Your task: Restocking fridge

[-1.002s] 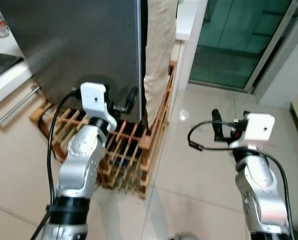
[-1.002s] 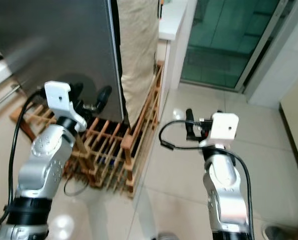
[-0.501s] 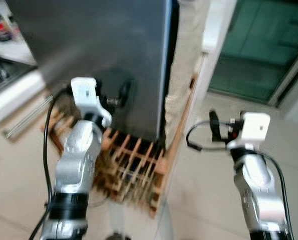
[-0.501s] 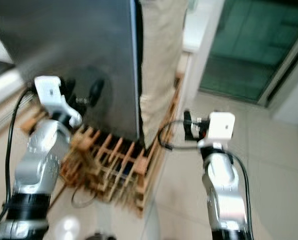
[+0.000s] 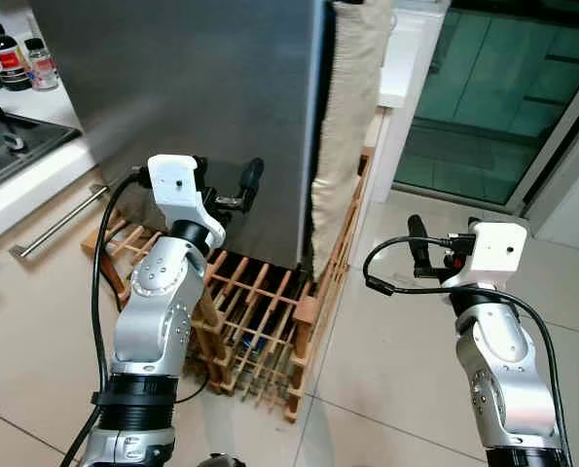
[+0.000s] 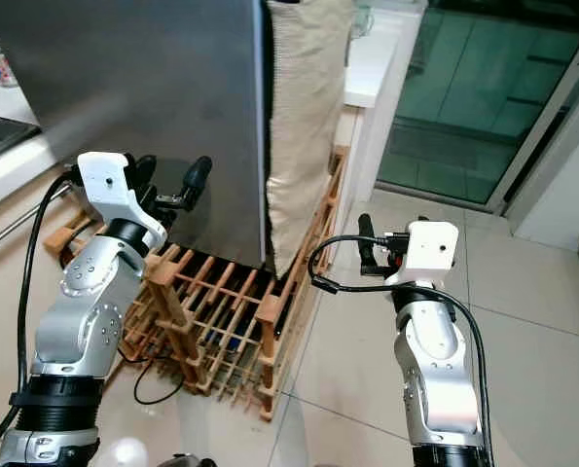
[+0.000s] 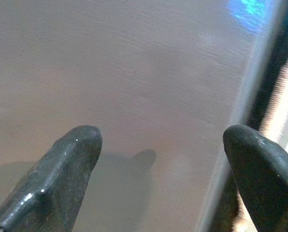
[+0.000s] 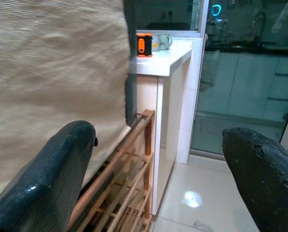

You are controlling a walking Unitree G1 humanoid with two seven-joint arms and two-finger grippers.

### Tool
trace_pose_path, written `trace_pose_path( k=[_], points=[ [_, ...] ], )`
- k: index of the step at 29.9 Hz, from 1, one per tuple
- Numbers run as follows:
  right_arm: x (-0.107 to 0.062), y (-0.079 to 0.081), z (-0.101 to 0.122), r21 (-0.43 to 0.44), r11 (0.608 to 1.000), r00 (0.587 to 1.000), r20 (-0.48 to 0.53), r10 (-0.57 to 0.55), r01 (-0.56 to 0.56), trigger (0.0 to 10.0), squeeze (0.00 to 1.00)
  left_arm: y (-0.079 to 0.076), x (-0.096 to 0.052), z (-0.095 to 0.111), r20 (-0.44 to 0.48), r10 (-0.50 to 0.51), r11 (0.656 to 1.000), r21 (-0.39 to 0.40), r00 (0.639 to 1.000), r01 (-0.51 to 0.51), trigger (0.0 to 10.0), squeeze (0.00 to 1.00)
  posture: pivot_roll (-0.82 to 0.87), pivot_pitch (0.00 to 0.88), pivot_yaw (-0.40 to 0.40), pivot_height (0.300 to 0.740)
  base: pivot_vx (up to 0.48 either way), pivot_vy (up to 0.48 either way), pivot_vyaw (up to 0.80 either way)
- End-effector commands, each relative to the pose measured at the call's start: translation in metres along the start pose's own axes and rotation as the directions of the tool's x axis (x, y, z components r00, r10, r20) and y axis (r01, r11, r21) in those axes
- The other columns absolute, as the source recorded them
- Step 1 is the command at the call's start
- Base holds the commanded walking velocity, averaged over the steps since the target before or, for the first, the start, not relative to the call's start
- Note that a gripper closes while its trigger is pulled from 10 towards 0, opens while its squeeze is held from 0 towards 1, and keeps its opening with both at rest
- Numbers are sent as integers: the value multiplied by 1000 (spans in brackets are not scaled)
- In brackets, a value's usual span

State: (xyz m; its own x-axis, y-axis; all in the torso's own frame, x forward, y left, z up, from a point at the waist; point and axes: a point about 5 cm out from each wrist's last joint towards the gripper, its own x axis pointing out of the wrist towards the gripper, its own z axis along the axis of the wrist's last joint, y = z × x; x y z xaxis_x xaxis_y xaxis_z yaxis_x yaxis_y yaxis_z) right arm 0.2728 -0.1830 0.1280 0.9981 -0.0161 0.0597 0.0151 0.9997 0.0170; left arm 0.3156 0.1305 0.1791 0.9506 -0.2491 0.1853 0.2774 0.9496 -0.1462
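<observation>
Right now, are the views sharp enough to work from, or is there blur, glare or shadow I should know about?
Left and right eye views: sharp, evenly lit; the left gripper casts a soft shadow on the grey fridge side. Left wrist view: flat grey panel, fingertips soft, a blue reflection in one corner. Right wrist view: the beige cloth blurs close up, glare spot on the floor tile.

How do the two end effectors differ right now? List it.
The left end effector is raised against the grey metal fridge door, above the wooden slatted rack; the right end effector hangs lower over bare tiled floor, beside the beige woven cloth. Both are open and hold nothing.
</observation>
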Motion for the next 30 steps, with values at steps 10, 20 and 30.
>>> trace_pose_path(
  k=[10,20,30],
  points=[
    [3,-3,3,-9,1000,1000,7,-5,5,10000,0,-8,14,-2,-33,-4,999,41,999,6,10000,0,-149,15,11,740,26,-221,0],
    [6,-1,3,-6,1000,1000,8,2,-2,10000,0,-6,50,0,-45,41,996,-81,998,-45,10000,0,-163,15,10,740,0,0,0],
    [5,-1,2,-8,1000,1000,7,-7,7,10000,0,-10,75,5,-32,59,996,-58,998,-61,10000,0,-182,18,18,740,0,0,0]
  ],
)
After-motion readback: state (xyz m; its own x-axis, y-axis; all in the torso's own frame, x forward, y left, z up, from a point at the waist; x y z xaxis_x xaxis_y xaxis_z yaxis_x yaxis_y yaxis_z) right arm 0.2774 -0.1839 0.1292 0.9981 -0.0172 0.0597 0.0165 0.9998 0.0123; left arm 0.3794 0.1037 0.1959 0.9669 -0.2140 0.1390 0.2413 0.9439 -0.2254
